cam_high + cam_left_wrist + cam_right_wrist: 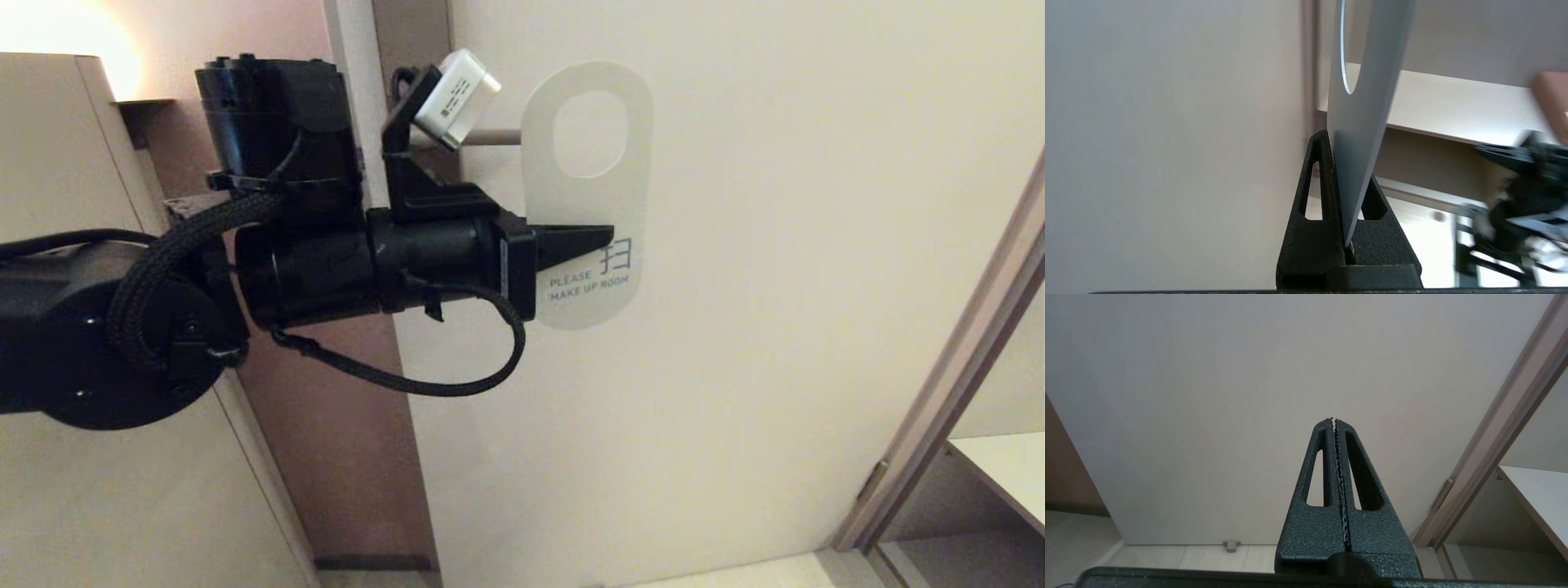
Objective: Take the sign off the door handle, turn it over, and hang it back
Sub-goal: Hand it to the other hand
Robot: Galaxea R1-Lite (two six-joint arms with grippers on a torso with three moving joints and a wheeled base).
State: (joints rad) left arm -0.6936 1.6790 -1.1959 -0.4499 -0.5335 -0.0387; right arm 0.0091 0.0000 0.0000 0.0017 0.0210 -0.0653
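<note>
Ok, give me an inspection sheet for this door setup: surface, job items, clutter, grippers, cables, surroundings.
Surface: pale door, no marks seen.
Job's things: sign, white face with "PLEASE MAKE UP ROOM" towards the head camera, oval hole clear of the door handle, which shows just beside the sign's edge.
Clutter: nothing seen.
Grippers: left gripper shut on the sign's lower half, card edge-on between its fingers; right gripper shut, empty, pointing at the door's lower part.
Cables: black braided cable looping under the left wrist.
Surroundings: door frame, white shelf, floor strip.
</note>
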